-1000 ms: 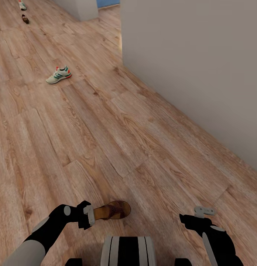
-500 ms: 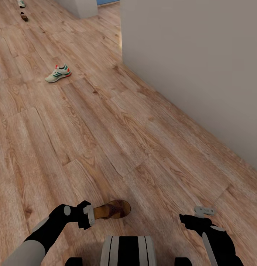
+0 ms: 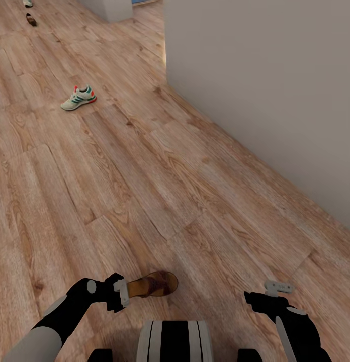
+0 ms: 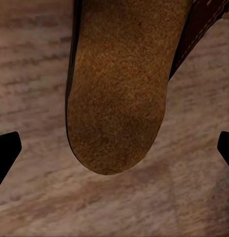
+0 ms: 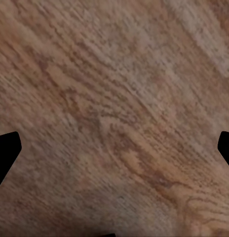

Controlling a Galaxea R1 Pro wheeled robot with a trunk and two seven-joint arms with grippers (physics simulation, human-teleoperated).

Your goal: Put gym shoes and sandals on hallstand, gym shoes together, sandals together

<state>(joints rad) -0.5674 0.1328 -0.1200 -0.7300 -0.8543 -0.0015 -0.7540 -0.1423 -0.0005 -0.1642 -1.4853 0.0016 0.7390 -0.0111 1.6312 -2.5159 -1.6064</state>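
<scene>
So we've got one sandal (image 3: 152,284) between our left jaws (image 3: 125,292): they're open around its heel end, and the shoe sticks straight out past the fingertips, lying on the corridor floor (image 3: 145,191). From the left wrist camera the tan footbed of that sandal (image 4: 117,94) takes up most of the picture, dark strap up near the far end, with wood planks behind it.

Our right jaws (image 3: 278,287) are holding nothing. They hang over bare planks, and the right wrist camera just looks along them at wood grain (image 5: 114,118). Honestly we can tell from these shots that the right jaws are spread; the pale fingers look pretty flat from above.

Well ahead of the left jaws, and off to their left, one gym shoe (image 3: 78,98) sits on the floor, white with green stripes and a red-orange bit on it, on its sole. Way further out beyond it, the second sandal (image 3: 31,20) is a small dark shape on the floor, and just past that a sliver of the other gym shoe (image 3: 27,3) pokes in at the frame edge. Both are too small for any detail.

A plain grey wall (image 3: 265,85) runs ahead of the right jaws and off to their right.
</scene>
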